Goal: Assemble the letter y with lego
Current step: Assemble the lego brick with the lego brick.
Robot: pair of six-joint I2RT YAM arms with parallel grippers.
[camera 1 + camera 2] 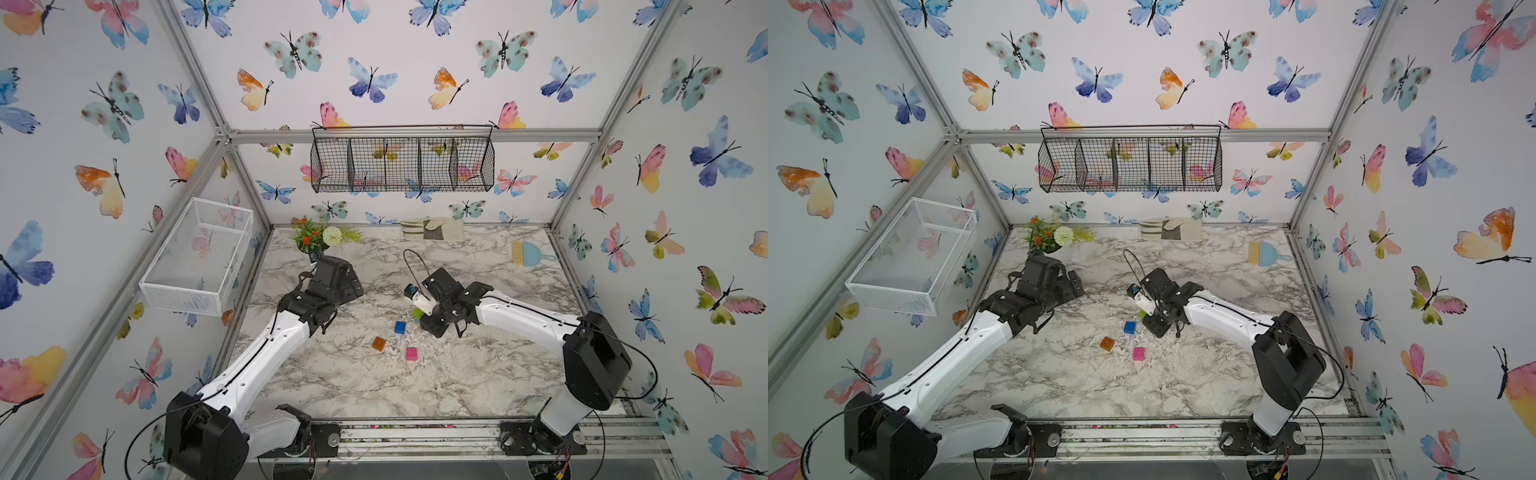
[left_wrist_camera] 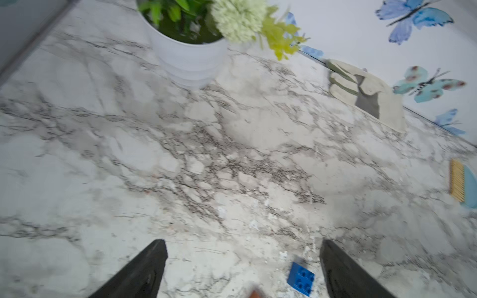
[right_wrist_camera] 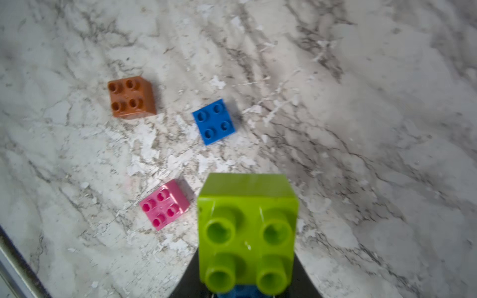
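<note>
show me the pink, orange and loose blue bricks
pink brick [image 3: 161,210], right wrist view, studded top
orange brick [image 3: 126,95], right wrist view, studded top
loose blue brick [image 3: 214,120], right wrist view, studded top

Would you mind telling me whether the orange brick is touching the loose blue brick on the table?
Apart. The right wrist view shows bare tabletop between the orange brick and the blue brick.

The marble-look counter [image 1: 353,386] carries a blue brick [image 1: 400,327], an orange brick [image 1: 378,343] and a pink brick [image 1: 412,353] mid-surface (none touching); a potted plant [image 1: 316,239], gloves [image 1: 432,229] and a brush [image 1: 530,253] sit farther back.
</note>
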